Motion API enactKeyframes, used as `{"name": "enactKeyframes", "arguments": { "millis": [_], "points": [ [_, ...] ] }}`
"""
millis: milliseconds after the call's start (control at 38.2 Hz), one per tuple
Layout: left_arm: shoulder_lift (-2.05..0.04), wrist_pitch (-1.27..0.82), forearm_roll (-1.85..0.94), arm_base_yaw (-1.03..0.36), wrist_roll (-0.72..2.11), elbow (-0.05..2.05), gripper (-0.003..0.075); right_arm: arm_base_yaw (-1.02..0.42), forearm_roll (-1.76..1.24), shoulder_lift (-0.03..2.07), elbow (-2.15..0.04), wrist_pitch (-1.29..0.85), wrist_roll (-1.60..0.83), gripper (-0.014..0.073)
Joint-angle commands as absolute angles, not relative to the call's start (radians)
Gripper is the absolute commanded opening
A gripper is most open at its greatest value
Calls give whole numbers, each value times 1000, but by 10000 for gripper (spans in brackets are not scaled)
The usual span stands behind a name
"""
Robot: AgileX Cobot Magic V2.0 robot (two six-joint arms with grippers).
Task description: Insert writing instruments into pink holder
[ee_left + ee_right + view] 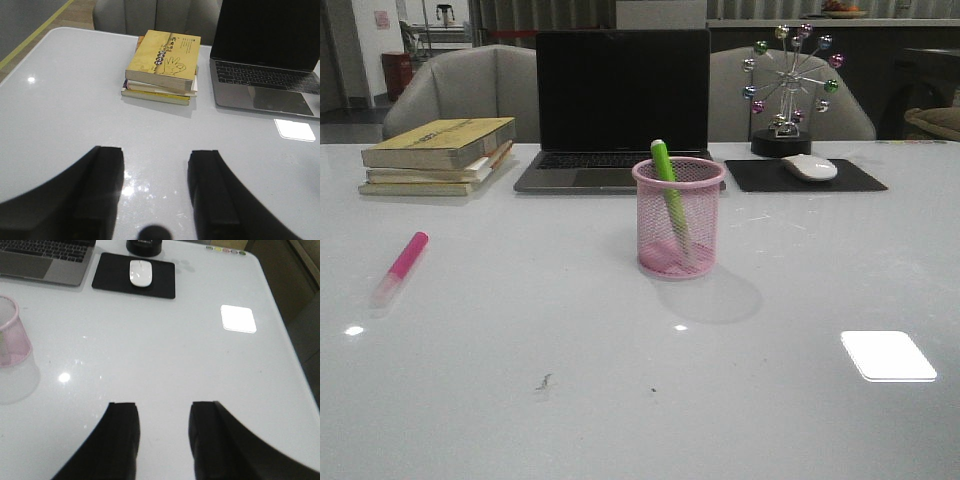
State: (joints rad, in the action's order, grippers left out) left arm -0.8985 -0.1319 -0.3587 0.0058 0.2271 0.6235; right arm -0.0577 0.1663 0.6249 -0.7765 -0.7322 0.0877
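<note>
The pink mesh holder (678, 217) stands mid-table in front of the laptop, and its edge shows in the right wrist view (11, 333). A green highlighter (667, 183) leans inside it, its top sticking above the rim. The pink highlighter (402, 266) lies flat on the table at the left, pale cap end toward the near side. My left gripper (156, 153) is open over bare table, holding nothing. My right gripper (164, 406) is open too, empty, with the holder off to one side. Neither gripper appears in the front view.
A stack of books (438, 156) sits at the back left, an open laptop (620, 110) behind the holder, and a white mouse (810, 167) on a black pad (805, 176) at the back right. A ball-wheel ornament (788, 90) stands behind the pad.
</note>
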Motion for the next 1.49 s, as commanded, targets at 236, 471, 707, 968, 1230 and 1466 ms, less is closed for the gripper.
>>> {"name": "enactKeyframes", "arguments": {
  "millis": [236,471,707,968,1230,1466],
  "points": [
    [-892,-99,-368,8,223,662,385,-51,186,380,-473,-454,113,372],
    [-893,-73,-356,-14,225,662,385,-51,185,368,-456,-385,113,372],
    [-1029,-110,-299,-182,232,838,384,-51,185,368,-456,-383,113,372],
    [-1363,-337,-344,-185,232,1188,384,-51,185,368,-456,-382,113,372],
    [-1632,-385,-348,-185,232,1382,383,-51,185,368,-456,-382,113,372],
    [-1795,-431,-348,-183,189,1434,383,-51,185,368,-456,-382,113,372]
  ]
}}
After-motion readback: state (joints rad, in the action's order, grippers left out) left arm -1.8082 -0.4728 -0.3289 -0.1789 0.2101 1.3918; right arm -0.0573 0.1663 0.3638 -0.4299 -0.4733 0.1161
